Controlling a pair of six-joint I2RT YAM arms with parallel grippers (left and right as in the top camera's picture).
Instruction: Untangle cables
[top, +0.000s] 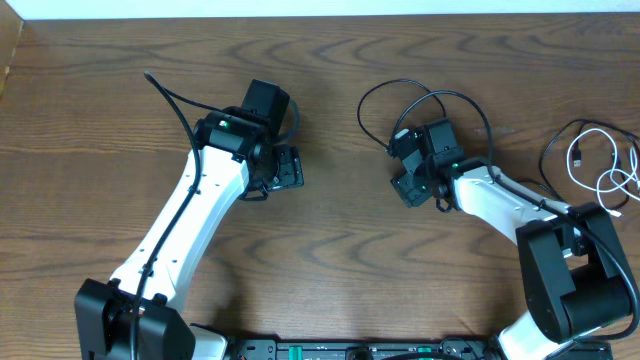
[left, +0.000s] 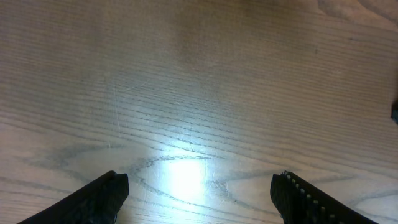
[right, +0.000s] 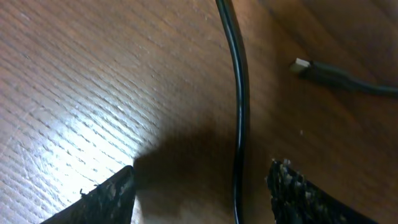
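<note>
A thin black cable (top: 405, 95) lies in loops on the table behind my right gripper (top: 410, 185). In the right wrist view this black cable (right: 239, 93) runs between the open fingers (right: 202, 180), nearer the right finger, with its plug end (right: 305, 65) lying to the right. A white cable (top: 605, 165) and another black cable (top: 560, 150) are coiled together at the far right. My left gripper (top: 290, 168) is open over bare wood; its fingers (left: 199, 186) hold nothing.
The thick black arm cable (top: 175, 100) trails from the left arm toward the back left. The two arm bases stand at the table's front edge (top: 350, 350). A pale wall edge runs along the back.
</note>
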